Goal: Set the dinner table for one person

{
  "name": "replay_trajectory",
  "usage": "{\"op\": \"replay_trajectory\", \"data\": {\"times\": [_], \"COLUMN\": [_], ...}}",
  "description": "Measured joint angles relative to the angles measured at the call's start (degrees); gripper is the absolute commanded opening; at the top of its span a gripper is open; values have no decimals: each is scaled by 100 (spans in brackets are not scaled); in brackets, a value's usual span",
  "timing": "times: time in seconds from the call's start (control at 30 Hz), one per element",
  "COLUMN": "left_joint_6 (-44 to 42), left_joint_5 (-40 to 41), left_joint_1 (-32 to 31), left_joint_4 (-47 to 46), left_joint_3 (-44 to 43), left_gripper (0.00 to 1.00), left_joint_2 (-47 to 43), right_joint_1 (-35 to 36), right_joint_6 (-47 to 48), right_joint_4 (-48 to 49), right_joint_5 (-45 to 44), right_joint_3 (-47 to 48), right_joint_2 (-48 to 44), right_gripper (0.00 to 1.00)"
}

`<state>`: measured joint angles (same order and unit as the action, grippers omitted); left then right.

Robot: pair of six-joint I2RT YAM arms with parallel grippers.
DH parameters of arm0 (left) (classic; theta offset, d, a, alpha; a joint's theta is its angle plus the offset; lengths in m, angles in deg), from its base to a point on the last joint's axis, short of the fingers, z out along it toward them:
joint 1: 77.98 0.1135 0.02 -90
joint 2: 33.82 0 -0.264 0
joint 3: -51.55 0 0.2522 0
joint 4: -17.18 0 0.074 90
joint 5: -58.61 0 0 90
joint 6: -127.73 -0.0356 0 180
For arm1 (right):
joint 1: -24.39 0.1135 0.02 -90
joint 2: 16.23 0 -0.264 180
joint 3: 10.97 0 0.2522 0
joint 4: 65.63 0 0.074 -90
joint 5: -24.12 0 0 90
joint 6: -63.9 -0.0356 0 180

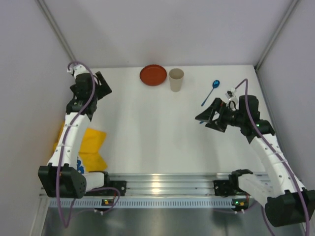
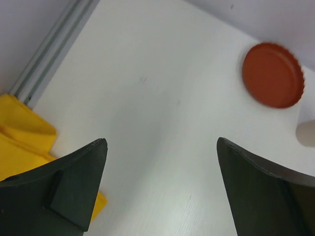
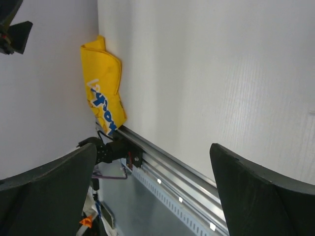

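The dinner table (image 1: 157, 132) is a plain white tabletop with an aluminium rail (image 1: 162, 183) along its near edge. At its far side lie a red plate (image 1: 153, 75), a beige cup (image 1: 176, 79) and a blue spoon (image 1: 210, 92). My left gripper (image 1: 104, 84) hovers open at the far left, left of the plate, with nothing between its fingers. In the left wrist view, that gripper (image 2: 161, 142) frames bare table, the red plate (image 2: 273, 74) beyond it. My right gripper (image 1: 206, 120) hangs open at the right, near side of the spoon, empty. In its own view, the right gripper (image 3: 153, 146) points toward the rail (image 3: 172, 167).
A crumpled yellow cloth with blue print (image 1: 91, 147) lies at the near left corner, beside the left arm; it also shows as the yellow cloth (image 3: 103, 93) against the wall. White walls close in the table on the left, back and right. The cup's edge (image 2: 307, 133) shows at the frame's right.
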<state>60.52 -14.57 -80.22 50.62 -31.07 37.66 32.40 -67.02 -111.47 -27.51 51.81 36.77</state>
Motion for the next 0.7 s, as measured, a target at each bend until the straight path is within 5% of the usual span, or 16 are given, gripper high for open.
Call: {"op": "replay_trajectory", "data": {"times": [0.33,0.7], "left_joint_6": [623,935], "left_joint_5": [-234,-479], "left_joint_1": [0,-7], "left_joint_4": [2428,2708], "left_joint_3": [1298,2031], "left_gripper": [98,98], "left_joint_2": [-1294,-839], "right_joint_1": [442,616], "right_joint_6": [155,310], "right_joint_4": [-42,-50], "right_joint_5": [-232,-317], "right_joint_3": [101,87], "right_joint_2": [520,793], "right_gripper": [100,100]}}
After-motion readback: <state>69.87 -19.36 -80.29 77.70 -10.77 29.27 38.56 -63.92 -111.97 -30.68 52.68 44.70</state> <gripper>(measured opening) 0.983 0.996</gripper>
